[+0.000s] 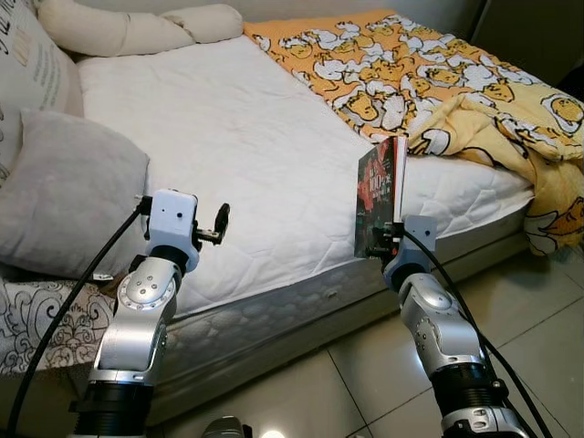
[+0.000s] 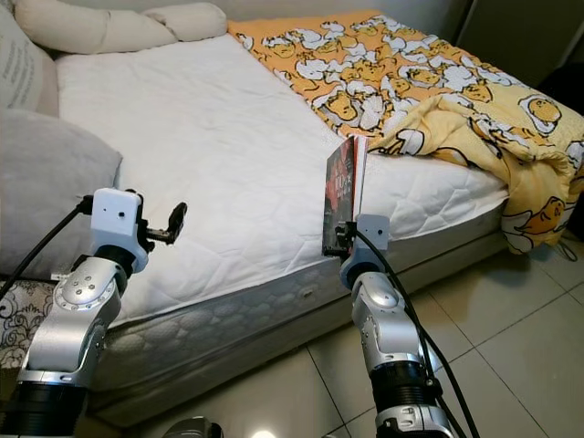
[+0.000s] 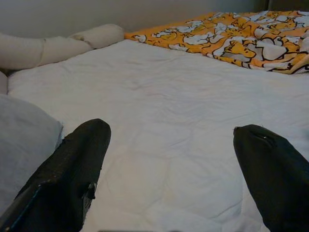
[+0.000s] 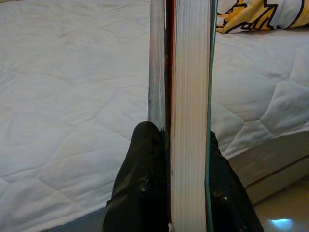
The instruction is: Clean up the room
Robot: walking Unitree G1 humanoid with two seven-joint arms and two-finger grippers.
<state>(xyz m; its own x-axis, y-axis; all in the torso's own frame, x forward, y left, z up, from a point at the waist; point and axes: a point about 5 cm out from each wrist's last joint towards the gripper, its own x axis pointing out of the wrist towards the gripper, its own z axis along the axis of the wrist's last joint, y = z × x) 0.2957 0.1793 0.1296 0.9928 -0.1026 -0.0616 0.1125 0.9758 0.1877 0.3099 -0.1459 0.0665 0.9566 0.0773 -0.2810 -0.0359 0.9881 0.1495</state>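
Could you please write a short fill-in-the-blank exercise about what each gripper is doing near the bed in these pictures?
1. The right gripper is shut on a ____, held upright.
2. The left gripper hovers over the white mattress with its fingers ____.
3. The blanket with a cartoon print is mostly ____ in colour.
4. A grey pillow lies on the robot's ____ side.

Missing words: book; open; yellow; left

Bed [image 1: 246,137]: ahead of the robot, on the floor [image 1: 529,319].
Pillows [image 1: 128,27]: at the far end of the bed.
Blanket [image 1: 438,82]: on the bed's right side.
Cushion [image 1: 64,192]: left, near edge.
Book [image 1: 380,193]: upright in the right gripper [image 1: 383,245], over the bed's near edge.
Left gripper [image 1: 219,224]: right of the cushion.
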